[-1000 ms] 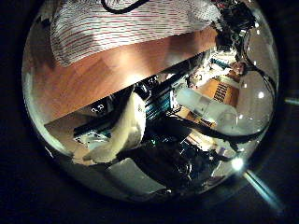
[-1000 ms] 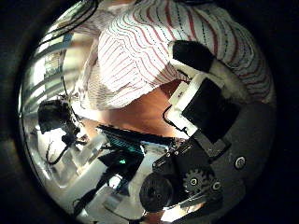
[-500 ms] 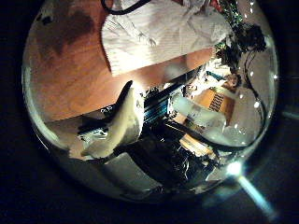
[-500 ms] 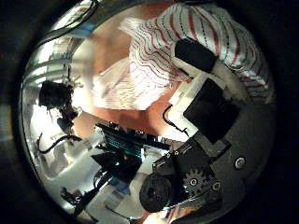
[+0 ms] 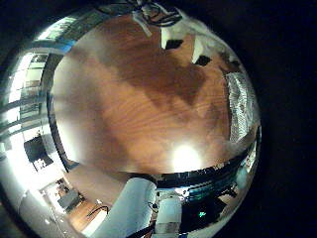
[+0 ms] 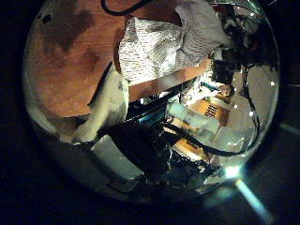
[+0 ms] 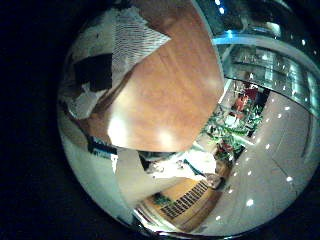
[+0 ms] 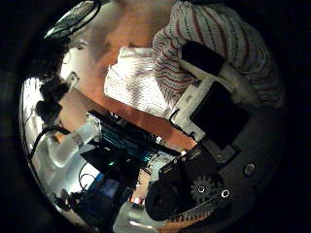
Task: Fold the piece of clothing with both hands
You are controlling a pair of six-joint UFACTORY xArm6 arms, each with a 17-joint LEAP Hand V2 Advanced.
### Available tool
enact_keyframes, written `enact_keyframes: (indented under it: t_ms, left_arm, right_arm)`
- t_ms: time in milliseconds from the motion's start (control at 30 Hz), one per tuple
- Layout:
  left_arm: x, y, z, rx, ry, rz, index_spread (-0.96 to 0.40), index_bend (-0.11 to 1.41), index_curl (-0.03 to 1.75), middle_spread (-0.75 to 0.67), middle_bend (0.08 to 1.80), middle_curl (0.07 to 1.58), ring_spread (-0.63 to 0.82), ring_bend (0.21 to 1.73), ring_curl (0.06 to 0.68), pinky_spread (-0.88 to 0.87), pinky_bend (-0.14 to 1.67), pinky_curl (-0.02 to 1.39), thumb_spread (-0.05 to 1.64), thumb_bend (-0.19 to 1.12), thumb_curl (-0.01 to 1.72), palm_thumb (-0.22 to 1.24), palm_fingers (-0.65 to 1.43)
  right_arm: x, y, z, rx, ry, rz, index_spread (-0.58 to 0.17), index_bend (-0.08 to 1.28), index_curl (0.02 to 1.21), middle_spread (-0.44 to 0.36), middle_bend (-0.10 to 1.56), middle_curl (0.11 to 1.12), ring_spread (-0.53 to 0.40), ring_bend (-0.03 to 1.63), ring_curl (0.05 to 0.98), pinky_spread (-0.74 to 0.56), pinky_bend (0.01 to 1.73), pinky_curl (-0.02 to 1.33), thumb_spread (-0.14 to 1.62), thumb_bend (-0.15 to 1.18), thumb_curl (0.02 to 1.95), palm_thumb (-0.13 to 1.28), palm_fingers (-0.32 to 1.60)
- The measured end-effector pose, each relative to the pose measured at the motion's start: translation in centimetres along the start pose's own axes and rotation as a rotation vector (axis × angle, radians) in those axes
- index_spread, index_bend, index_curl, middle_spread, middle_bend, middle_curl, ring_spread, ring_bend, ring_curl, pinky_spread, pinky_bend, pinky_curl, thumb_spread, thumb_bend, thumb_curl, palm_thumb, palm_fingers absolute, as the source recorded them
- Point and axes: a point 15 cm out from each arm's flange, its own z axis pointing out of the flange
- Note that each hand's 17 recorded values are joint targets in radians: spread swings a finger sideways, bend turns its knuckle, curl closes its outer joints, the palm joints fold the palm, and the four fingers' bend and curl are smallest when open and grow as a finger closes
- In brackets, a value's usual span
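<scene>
The piece of clothing is a striped garment. In the right thumb side palm view one part of it (image 8: 219, 39) is draped over the curled fingers (image 8: 209, 87) of my right hand, and the rest (image 8: 136, 83) lies bunched on the wooden table (image 8: 126, 39). In the left thumb side palm view the garment (image 6: 159, 42) lies on the table (image 6: 66, 66), away from my left hand, whose relaxed finger (image 6: 108, 103) holds nothing. The left little finger side palm view shows mostly bare table (image 5: 139, 99), with striped cloth (image 5: 241, 104) at its edge.
Beyond the table edge stand equipment and another robot arm (image 6: 202, 112). The table edge (image 8: 126, 121) runs close under my right hand. Finger parts (image 5: 183, 35) show over the far part of the table.
My right hand has lifted with the cloth over its fingers, so the garment on the table looks smaller and more bunched. The left palm view has shifted, and the garment looks smaller there.
</scene>
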Motion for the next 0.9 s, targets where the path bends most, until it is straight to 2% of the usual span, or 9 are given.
enact_keyframes:
  t_ms: [133,267,367,433,500,533,633,700,900]
  left_arm:
    - [-1.0,0.6,-0.3,0.000,0.006,-0.021,0.02,0.21,0.52,0.18,0.18,0.38,0.30,0.64,0.202,0.38,0.37,0.40,1.56,0.06,0.27,0.47,0.33]
    - [-2.7,1.1,-0.4,0.005,0.021,-0.048,0.03,0.21,0.52,0.19,0.19,0.37,0.31,0.64,0.198,0.39,0.37,0.40,1.58,0.06,0.27,0.45,0.33]
    - [-3.5,1.3,-0.6,0.008,0.023,-0.059,0.02,0.20,0.52,0.18,0.19,0.37,0.31,0.63,0.194,0.39,0.36,0.39,1.57,0.05,0.27,0.44,0.34]
    - [-3.9,1.4,-0.6,0.010,0.025,-0.066,0.01,0.21,0.52,0.17,0.19,0.37,0.31,0.63,0.191,0.39,0.36,0.39,1.57,0.05,0.27,0.43,0.34]
    - [-4.6,1.5,-0.6,0.012,0.028,-0.078,0.00,0.21,0.52,0.16,0.19,0.37,0.31,0.63,0.188,0.39,0.36,0.39,1.56,0.04,0.27,0.43,0.35]
    - [-4.6,1.6,-0.7,0.011,0.029,-0.079,0.00,0.20,0.52,0.16,0.19,0.37,0.31,0.63,0.188,0.39,0.36,0.39,1.56,0.04,0.27,0.43,0.35]
    - [-4.7,1.7,-0.6,0.008,0.029,-0.080,-0.01,0.20,0.52,0.15,0.19,0.37,0.29,0.63,0.185,0.39,0.35,0.38,1.54,0.04,0.28,0.43,0.35]
    - [-4.9,1.8,-0.6,0.009,0.028,-0.081,-0.02,0.20,0.52,0.14,0.19,0.37,0.29,0.62,0.183,0.39,0.35,0.38,1.53,0.03,0.28,0.42,0.36]
    - [-4.6,2.3,-1.4,0.006,0.030,-0.081,-0.04,0.20,0.53,0.11,0.19,0.37,0.27,0.62,0.178,0.38,0.35,0.38,1.48,0.01,0.29,0.42,0.36]
  right_arm:
    - [-2.7,-1.4,0.3,-0.014,0.020,-0.045,-0.418,0.79,1.05,-0.182,1.19,0.85,-0.231,1.36,0.718,-0.23,1.26,0.88,1.12,-0.02,0.57,0.94,1.04]
    - [-5.0,-1.8,0.1,-0.009,-0.019,-0.059,-0.433,0.65,1.02,-0.202,1.10,0.80,-0.245,1.33,0.680,-0.30,1.22,0.82,1.13,-0.03,0.55,0.90,1.01]
    - [-5.9,-1.5,-0.1,-0.010,-0.076,-0.057,-0.449,0.37,0.95,-0.235,0.96,0.76,-0.280,1.34,0.651,-0.40,1.24,0.77,1.13,-0.02,0.53,0.88,0.82]
    - [-5.8,-1.2,-0.5,-0.003,-0.103,-0.046,-0.450,0.15,0.88,-0.256,0.86,0.73,-0.312,1.31,0.628,-0.46,1.29,0.74,1.14,-0.03,0.52,0.85,0.59]
    - [-5.7,-1.0,-1.0,0.008,-0.121,-0.042,-0.451,0.10,0.82,-0.267,0.80,0.71,-0.324,1.29,0.613,-0.46,1.31,0.74,1.14,-0.03,0.52,0.84,0.46]
    - [-5.8,-0.8,-1.3,0.015,-0.130,-0.041,-0.446,0.10,0.76,-0.270,0.74,0.68,-0.320,1.24,0.587,-0.40,1.27,0.73,1.14,-0.03,0.51,0.81,0.29]
    - [-5.9,-0.3,-2.0,0.030,-0.162,-0.046,-0.430,0.15,0.68,-0.241,0.60,0.61,-0.252,1.13,0.536,-0.28,1.23,0.72,1.15,-0.03,0.49,0.77,0.05]
    - [-5.6,0.1,-2.9,0.052,-0.185,-0.044,-0.420,0.15,0.62,-0.204,0.52,0.57,-0.191,1.08,0.502,-0.18,1.21,0.70,1.15,-0.03,0.48,0.74,-0.02]
    - [-2.9,3.4,-6.8,0.174,-0.318,-0.016,-0.410,0.15,0.50,-0.165,0.44,0.49,-0.073,0.98,0.422,0.07,1.13,0.63,1.18,-0.01,0.47,0.71,-0.01]
